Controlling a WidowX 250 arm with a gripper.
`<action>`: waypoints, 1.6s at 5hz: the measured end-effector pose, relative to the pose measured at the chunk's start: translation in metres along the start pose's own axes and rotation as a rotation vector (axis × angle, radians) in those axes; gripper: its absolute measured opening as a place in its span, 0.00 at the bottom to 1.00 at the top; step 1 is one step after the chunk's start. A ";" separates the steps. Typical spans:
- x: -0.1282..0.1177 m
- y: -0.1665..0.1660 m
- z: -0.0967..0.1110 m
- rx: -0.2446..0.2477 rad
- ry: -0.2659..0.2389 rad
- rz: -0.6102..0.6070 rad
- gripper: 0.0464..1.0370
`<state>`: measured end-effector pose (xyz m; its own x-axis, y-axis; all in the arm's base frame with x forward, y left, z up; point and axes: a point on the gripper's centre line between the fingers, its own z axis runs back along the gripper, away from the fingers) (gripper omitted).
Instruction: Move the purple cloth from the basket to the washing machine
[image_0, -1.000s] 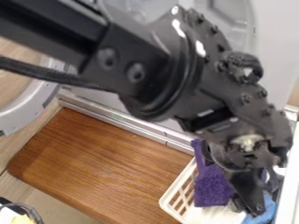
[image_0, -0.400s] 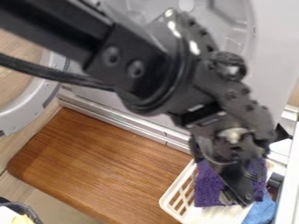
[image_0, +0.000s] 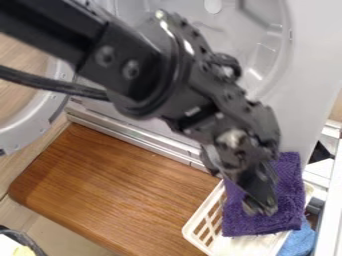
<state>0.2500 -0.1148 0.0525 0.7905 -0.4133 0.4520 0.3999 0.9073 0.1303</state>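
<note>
Partly covered, cropped and blurred.
The blurred gripper (image_0: 259, 204) covers part of the purple cloth (image_0: 289, 192), which hides much of the basket (image_0: 194, 226); basket, blue cloth (image_0: 300, 241) and board (image_0: 110, 182) run off the near edge, the door (image_0: 23, 129) off the left, the washing machine (image_0: 310, 65) off the far edge, and the arm (image_0: 127, 62) off the far left.

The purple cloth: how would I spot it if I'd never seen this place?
Find the brown wooden board, then the white slatted basket at its right end. Hiding part of that basket is the purple cloth; its deep colour sets it apart from the blue cloth at its lower right.
</note>
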 end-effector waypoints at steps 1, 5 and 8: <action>0.005 0.014 -0.010 0.002 -0.007 0.041 0.96; 0.029 0.015 -0.068 0.013 0.058 -0.057 0.63; 0.029 -0.002 -0.058 -0.008 0.052 -0.100 0.04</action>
<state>0.2992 -0.1327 0.0138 0.7690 -0.5057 0.3910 0.4819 0.8605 0.1652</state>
